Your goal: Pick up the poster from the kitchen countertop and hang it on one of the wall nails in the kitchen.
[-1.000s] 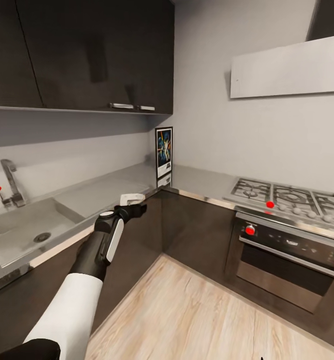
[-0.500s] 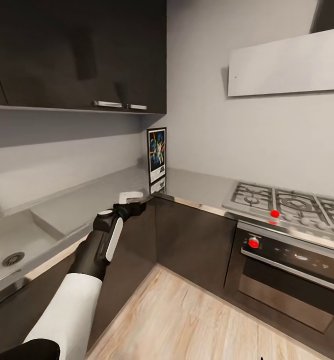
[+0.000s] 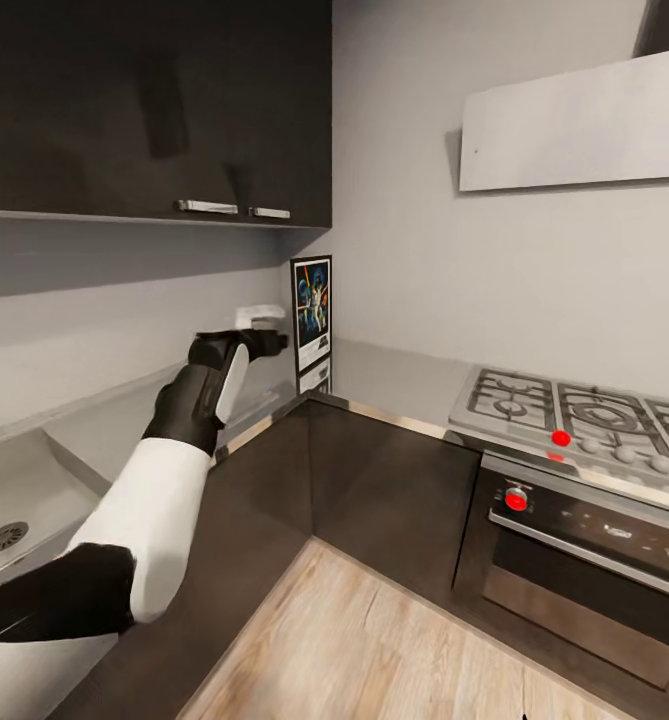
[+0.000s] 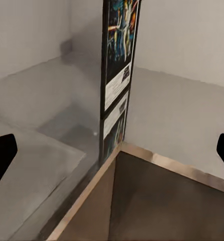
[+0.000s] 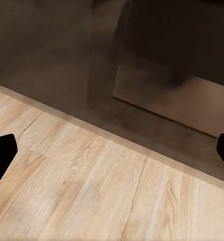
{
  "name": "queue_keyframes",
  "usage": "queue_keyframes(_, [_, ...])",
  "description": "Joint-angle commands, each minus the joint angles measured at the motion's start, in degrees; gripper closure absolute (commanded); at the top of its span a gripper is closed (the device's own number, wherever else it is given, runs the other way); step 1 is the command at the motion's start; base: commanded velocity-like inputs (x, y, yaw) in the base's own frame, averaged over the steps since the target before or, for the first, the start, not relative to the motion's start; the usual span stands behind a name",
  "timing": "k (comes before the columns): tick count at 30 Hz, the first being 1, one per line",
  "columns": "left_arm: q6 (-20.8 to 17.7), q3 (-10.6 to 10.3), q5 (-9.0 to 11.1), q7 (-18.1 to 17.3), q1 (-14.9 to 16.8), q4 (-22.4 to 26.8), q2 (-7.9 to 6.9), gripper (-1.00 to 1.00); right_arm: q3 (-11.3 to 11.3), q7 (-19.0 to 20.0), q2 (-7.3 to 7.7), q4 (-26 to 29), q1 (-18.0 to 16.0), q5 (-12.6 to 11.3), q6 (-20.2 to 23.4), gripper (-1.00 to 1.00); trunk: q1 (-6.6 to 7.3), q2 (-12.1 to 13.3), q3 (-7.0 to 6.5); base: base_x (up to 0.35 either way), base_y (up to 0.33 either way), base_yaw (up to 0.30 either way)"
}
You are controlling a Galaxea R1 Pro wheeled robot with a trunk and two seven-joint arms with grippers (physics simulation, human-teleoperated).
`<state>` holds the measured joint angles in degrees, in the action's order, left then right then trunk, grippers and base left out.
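The left gripper (image 3: 274, 335), jaws apart, hovers near the upright poster (image 3: 312, 312) and should close squarely across its frame edge.

Left arm (image 3: 164, 470) extended forward, raised, left gripper (image 3: 264, 335) jaws spread wide, right gripper (image 5: 112, 150) jaws likewise apart

Kitchen corner, non-task items.
Dark glossy wall cabinets (image 3: 154, 100) at 11 o'clock; pale grey flat extractor hood (image 3: 574, 125) at 2; stainless oven front with red knob (image 3: 574, 560) at 4; light wood plank floor (image 3: 374, 650) at 6.
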<state>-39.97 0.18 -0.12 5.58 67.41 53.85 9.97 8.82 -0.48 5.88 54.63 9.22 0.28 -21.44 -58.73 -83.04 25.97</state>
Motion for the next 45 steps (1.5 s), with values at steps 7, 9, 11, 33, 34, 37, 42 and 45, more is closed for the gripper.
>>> queue_keyframes(7, [2.63,0.09,0.27,-0.12,0.77,-2.6,0.03,-1.0,-0.03,-0.05,0.01,0.04,0.01,0.13,-0.09,-1.0,0.0,-0.03,0.05,0.23,0.0,0.0])
queue_keyframes(9, [2.67,0.13,0.28,-0.17,0.78,-2.6,0.03,-1.0,-0.03,-0.05,0.01,0.04,0.01,0.14,-0.09,-1.0,0.0,-0.03,0.05,0.317,0.0,0.0])
queue_keyframes(11, [2.68,0.15,0.29,-0.19,0.78,-2.64,0.03,-1.0,-0.03,-0.05,0.01,0.04,0.01,0.15,-0.09,-1.0,0.0,-0.03,0.05,0.327,0.0,0.0])
queue_keyframes(33, [11.11,0.69,0.35,-0.3,0.79,-10.62,0.03,-1.0,-0.17,-0.05,0.05,-1.09,0.01,0.24,-0.02,-1.0,0.0,-0.03,0.05,0.257,0.0,0.0])
queue_keyframes(34, [11.25,0.69,0.36,-0.3,0.79,-10.74,0.03,-1.0,-0.23,-0.05,0.07,-1.63,0.01,0.22,-0.03,-1.0,0.0,-0.03,0.05,0.049,0.0,0.0])
queue_keyframes(37, [11.39,0.7,0.37,-0.3,0.79,-10.87,0.03,-1.0,-0.32,-0.02,0.09,-2.42,0.01,0.24,-0.02,-1.0,0.0,-0.03,0.05,0.148,0.0,0.0])
queue_keyframes(42, [11.48,0.65,0.37,-0.3,0.79,-10.69,0.03,-1.0,-0.45,0.03,0.1,-3.02,0.01,0.31,-0.01,-1.0,0.0,-0.03,0.05,0.18,0.0,0.0])
queue_keyframes(45, [11.46,0.65,0.38,-0.3,0.79,-10.64,0.03,-1.0,-0.46,0.03,0.1,-3.08,0.01,0.32,0.0,-1.0,0.0,-0.03,0.05,0.062,0.0,0.0])
